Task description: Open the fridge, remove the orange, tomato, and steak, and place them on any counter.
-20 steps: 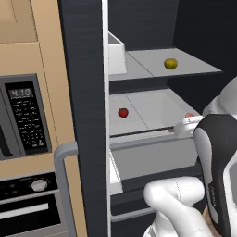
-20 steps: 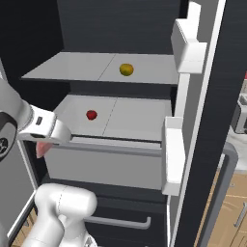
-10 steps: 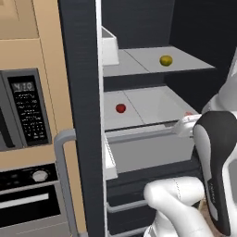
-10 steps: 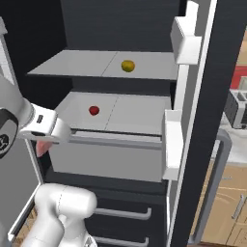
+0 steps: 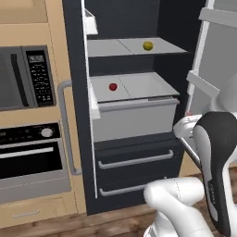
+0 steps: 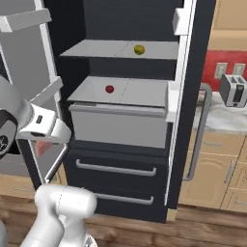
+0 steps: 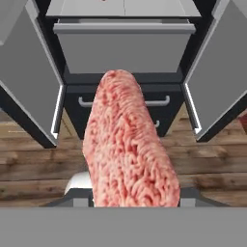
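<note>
The fridge (image 5: 134,155) stands with both doors swung open, pale shelves and a grey drawer inside. The orange (image 5: 147,45) (image 6: 139,49) lies on the upper shelf. On the shelf below rests the tomato (image 5: 113,86) (image 6: 109,89). My gripper (image 6: 46,141) hangs in front of the fridge, to the left of the drawer in the right base view, shut on the steak (image 7: 129,149) (image 6: 44,147). In the hand view the pinkish slab reaches up toward the fridge's lower drawers and my fingertips show on either side of it. The counter (image 6: 222,120) lies to the right of the fridge.
A microwave (image 5: 23,76) and wall oven (image 5: 28,157) are built in left of the fridge. The open doors (image 5: 215,55) (image 6: 24,58) flank my arm. A toaster (image 6: 233,89) stands on the counter, over beige cabinets (image 6: 212,169). Wooden floor (image 7: 34,159) lies below.
Both base views have pulled back from the fridge, so the base has moved; drawers, floor and counter now show. The steak stays in my gripper. Orange and tomato have not moved.
</note>
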Tool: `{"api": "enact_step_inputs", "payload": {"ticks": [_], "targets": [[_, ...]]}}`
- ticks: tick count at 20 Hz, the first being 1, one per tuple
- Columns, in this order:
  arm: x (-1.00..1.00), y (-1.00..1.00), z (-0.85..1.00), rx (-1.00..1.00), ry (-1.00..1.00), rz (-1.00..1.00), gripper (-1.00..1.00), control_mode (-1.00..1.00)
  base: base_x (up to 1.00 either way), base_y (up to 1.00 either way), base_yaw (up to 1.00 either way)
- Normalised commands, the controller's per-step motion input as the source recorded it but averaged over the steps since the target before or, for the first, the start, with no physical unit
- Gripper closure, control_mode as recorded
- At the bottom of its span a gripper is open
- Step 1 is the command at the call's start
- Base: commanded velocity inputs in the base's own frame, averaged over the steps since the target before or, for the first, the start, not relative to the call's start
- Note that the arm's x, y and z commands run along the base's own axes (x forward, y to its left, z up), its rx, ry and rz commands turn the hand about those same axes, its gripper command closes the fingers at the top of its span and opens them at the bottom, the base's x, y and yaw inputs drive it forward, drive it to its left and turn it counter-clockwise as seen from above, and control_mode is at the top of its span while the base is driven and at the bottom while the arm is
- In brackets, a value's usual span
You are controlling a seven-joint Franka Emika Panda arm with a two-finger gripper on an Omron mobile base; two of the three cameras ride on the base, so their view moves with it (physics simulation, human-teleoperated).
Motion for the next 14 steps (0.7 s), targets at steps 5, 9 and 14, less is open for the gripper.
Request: {"api": "enact_step_inputs", "payload": {"ticks": [5, 9, 14], "targets": [[0.0, 0.0, 0.0, 0.0, 0.0, 0.0, 1.0, 1.0, -0.92, -0.01, 0.1], [0.0, 0.0, 0.0, 0.0, 0.0, 0.0, 1.0, 1.0, -0.81, -0.07, 0.03], [0.0, 0.0, 0.0, 0.0, 0.0, 0.0, 1.0, 1.0, -0.4, -0.42, -0.03]]}}
